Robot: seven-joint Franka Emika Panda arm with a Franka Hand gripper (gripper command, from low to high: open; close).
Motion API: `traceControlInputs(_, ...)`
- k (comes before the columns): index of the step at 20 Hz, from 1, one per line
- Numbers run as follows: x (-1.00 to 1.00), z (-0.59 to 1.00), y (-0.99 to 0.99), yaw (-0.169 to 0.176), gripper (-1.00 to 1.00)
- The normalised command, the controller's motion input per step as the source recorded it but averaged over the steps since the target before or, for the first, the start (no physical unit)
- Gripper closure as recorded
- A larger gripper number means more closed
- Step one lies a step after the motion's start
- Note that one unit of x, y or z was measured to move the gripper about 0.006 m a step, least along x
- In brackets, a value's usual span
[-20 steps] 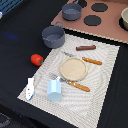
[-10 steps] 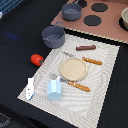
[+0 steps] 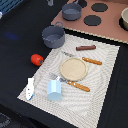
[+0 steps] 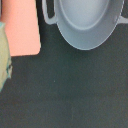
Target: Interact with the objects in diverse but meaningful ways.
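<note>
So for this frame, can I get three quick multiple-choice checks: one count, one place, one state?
1. How many grey metal pots show in the exterior view?
A one
B two
C four

2. Where is the round red tomato?
A inside a pot
B on the dark table beside the striped placemat
C on the placemat

3. The round wooden plate is:
A bare
B holding the tomato
C upside-down

Answers:
1 B, one by the placemat's corner and one on the stove board.
2 B, it sits off the placemat's edge.
3 A, nothing lies on it.
</note>
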Motion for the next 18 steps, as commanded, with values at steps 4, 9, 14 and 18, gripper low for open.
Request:
traceControlInputs(4,0.16,-0.31,-0.07,-0.052,-1.00)
traceControlInputs(9,0.22,-0.21,-0.05,-0.079,-1.00)
traceControlInputs(14,0.34,-0.14,0.00,-0.120,-1.00)
traceControlInputs(18,0.30,-0.17,0.00,-0.101,-1.00)
